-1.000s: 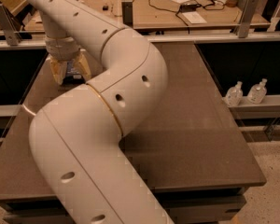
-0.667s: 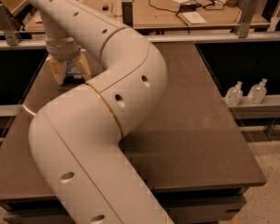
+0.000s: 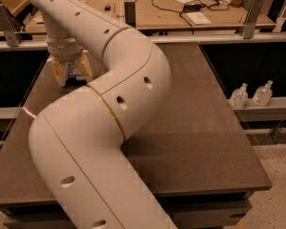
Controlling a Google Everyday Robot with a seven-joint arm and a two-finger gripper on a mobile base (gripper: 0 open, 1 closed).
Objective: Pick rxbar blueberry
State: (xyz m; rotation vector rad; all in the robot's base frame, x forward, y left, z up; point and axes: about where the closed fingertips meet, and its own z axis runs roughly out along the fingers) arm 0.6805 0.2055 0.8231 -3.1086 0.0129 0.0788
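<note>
The rxbar blueberry (image 3: 76, 71) shows as a small dark-blue patch with white lettering at the far left of the dark brown table (image 3: 205, 128). Most of it is hidden by the gripper. My gripper (image 3: 73, 79) points down over it, and its two tan fingers (image 3: 60, 72) stand apart, one on each side of the bar. My large white arm (image 3: 114, 109) bends across the left half of the view and hides the table under it.
Two clear bottles (image 3: 239, 97) (image 3: 263, 93) stand on a low shelf to the right of the table. A wooden bench (image 3: 181, 13) with cables and papers runs behind the table. A metal rail post (image 3: 5, 25) stands at the back left.
</note>
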